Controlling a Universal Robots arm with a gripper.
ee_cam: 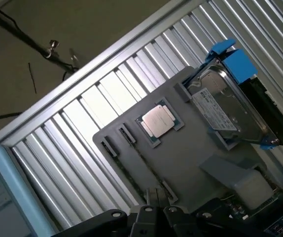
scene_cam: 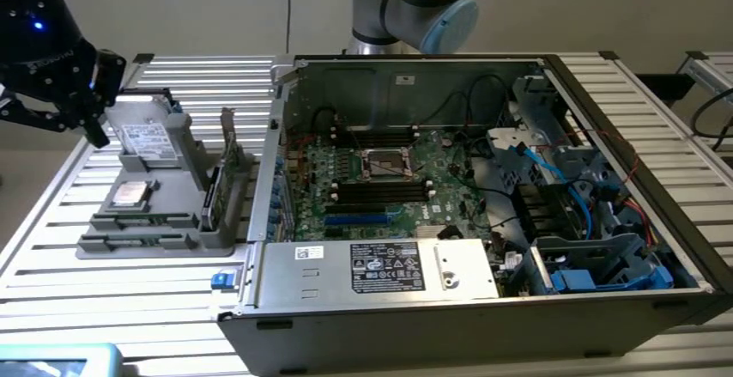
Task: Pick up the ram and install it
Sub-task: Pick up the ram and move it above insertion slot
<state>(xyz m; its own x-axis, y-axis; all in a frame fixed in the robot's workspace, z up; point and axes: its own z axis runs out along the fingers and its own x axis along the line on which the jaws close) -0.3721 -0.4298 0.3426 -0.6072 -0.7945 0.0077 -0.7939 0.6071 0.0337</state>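
A grey holder tray lies on the slatted table at the exterior view's left. The ram, a thin green stick, lies edge-up in a slot near the tray's front; in the wrist view the ram is a thin dark line running toward the fingers. My gripper hangs over the tray's far left corner, beside the silver hard drive, shut and holding nothing. The gripper shows its fingertips pressed together above the tray.
A CPU chip and the hard drive with blue clips rest on the tray. A taller green card stands at its right side. The open computer case, with its motherboard, sits to the right. The arm's base stands behind it.
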